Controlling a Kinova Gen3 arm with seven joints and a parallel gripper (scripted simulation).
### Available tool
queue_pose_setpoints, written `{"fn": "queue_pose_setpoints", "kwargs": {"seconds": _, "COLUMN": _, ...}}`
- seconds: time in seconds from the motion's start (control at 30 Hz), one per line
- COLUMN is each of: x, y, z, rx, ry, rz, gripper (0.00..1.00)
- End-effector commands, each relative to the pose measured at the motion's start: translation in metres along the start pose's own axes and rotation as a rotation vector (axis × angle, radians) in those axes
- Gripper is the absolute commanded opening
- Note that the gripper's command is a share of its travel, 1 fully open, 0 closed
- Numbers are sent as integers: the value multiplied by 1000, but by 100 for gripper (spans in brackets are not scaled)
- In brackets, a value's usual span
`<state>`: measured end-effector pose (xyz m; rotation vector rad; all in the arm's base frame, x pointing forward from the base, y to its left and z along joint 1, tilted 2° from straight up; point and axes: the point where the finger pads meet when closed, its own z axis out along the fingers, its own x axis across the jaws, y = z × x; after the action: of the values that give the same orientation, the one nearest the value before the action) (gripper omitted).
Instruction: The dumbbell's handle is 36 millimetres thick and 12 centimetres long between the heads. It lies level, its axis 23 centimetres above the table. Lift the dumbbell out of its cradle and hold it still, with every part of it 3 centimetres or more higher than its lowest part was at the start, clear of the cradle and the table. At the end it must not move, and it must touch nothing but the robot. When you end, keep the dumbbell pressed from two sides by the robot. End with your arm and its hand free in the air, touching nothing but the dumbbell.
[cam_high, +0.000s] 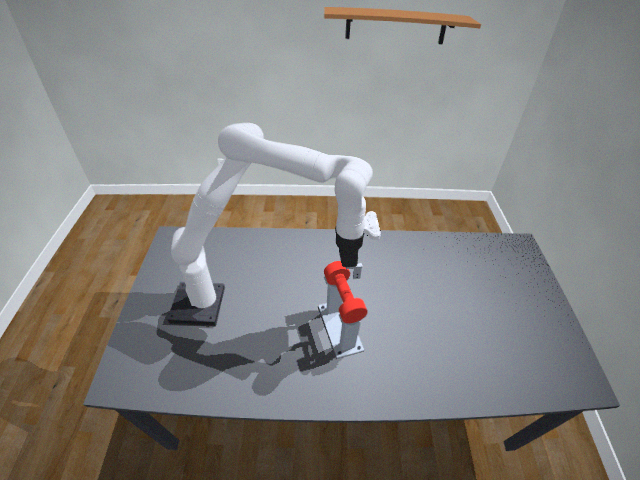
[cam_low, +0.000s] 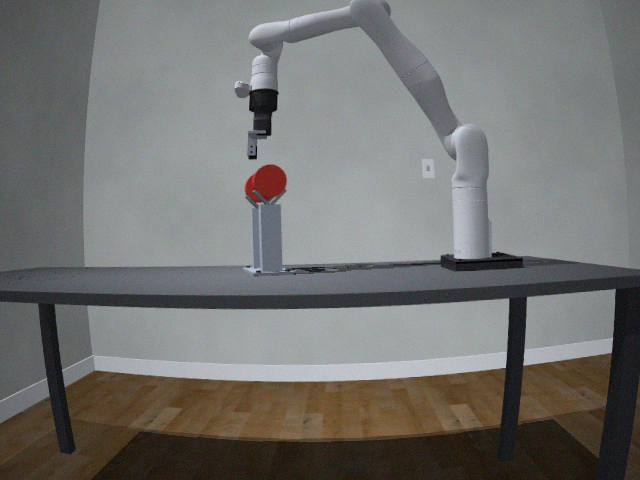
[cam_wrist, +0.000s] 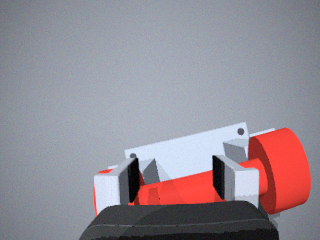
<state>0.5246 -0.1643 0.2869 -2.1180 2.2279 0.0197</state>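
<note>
Above the dumbbell (cam_low: 266, 181), at twelve o'clock: gripper (cam_low: 251, 149) spread wide, empty, lining up. Next: about a quarter turn, straight down, straddling the handle (cam_wrist: 182, 191), then squeezing.

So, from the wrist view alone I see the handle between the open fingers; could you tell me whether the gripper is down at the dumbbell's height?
Observer: No. In the exterior view the gripper hangs above the dumbbell, with bare wall showing between them.
Operator: Thank you. And what is the dumbbell resting on?
Observer: It lies in V-shaped forks on top of an upright grey cradle, well above the table.
Operator: Is the arm near anything else?
Observer: Its base plate sits on the same table, well apart from the cradle, and the arm arches through open air, touching nothing.
</note>
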Motion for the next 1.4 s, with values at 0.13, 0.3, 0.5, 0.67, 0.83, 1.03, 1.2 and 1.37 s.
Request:
{"fn": "queue_pose_setpoints", "kwargs": {"seconds": 0.13, "x": 4, "y": 2, "z": -1, "rx": -6, "ry": 3, "rz": 169, "gripper": 100}}
{"fn": "queue_pose_setpoints", "kwargs": {"seconds": 0.3, "x": 9, "y": 5, "z": -1, "rx": -11, "ry": 6, "rz": 347, "gripper": 100}}
{"fn": "queue_pose_setpoints", "kwargs": {"seconds": 0.5, "x": 13, "y": 8, "z": -2, "rx": -15, "ry": 10, "rz": 503, "gripper": 100}}
{"fn": "queue_pose_setpoints", "kwargs": {"seconds": 0.67, "x": 17, "y": 12, "z": -4, "rx": -17, "ry": 15, "rz": 704, "gripper": 100}}
{"fn": "queue_pose_setpoints", "kwargs": {"seconds": 0.83, "x": 21, "y": 17, "z": -6, "rx": -18, "ry": 21, "rz": 896, "gripper": 100}}
{"fn": "queue_pose_setpoints", "kwargs": {"seconds": 1.03, "x": 22, "y": 21, "z": -8, "rx": -17, "ry": 25, "rz": 1034, "gripper": 100}}
{"fn": "queue_pose_setpoints", "kwargs": {"seconds": 1.2, "x": 24, "y": 25, "z": -10, "rx": -15, "ry": 30, "rz": 1179, "gripper": 100}}
{"fn": "queue_pose_setpoints", "kwargs": {"seconds": 1.37, "x": 24, "y": 28, "z": -12, "rx": -13, "ry": 33, "rz": 1284, "gripper": 100}}
